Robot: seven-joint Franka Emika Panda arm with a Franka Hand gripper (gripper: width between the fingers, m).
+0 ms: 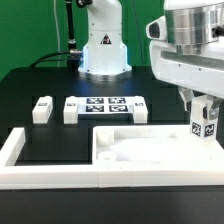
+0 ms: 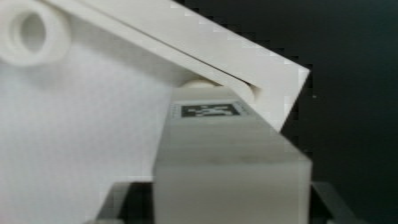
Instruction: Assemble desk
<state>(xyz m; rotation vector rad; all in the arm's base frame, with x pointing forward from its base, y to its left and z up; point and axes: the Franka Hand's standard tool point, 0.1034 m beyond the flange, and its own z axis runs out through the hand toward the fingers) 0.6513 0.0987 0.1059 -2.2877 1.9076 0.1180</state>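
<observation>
End effector [image 1: 204, 112] clenched on one leg [image 1: 207, 128] at the rimmed tabletop's [image 1: 135, 152] corner

Exterior view's right edge cuts off the tabletop [image 1: 140, 150]. Wrist view: leg [image 2: 222, 165] a blurred close-up, one end out of frame.

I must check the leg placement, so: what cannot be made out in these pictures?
- The tabletop end at the exterior view's right: cut off by the picture edge.
- Wrist view: the leg, its far end, hidden by the leg itself.
- Exterior view: marker board tags, too small to read.
</observation>
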